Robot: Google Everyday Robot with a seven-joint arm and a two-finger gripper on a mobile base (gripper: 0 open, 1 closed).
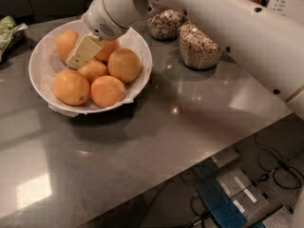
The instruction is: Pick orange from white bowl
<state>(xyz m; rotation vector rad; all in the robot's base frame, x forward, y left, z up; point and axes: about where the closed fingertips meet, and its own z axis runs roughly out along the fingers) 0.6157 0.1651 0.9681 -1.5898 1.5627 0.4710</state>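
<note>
The white bowl (35, 65), lined with crinkled white paper, stands at the table's back left and holds several oranges. The larger deep-orange ones lie at the front left (71, 87), the front middle (108, 91) and the right (124, 64). A smaller orange (91, 70) sits in the centre, and another (65, 42) lies at the far left. My gripper (82, 52), cream-coloured at its tip, reaches down into the bowl from the white arm (199, 13). Its tip is between the far-left orange and a back orange (108, 49), just above the small centre one.
Two glass jars of grains or nuts (164, 23) (197, 46) stand right of the bowl under the arm. A green packet (9, 30) lies at the far left edge. The grey table's front edge (190, 163) runs diagonally, with cables and blue gear (228, 198) on the floor below.
</note>
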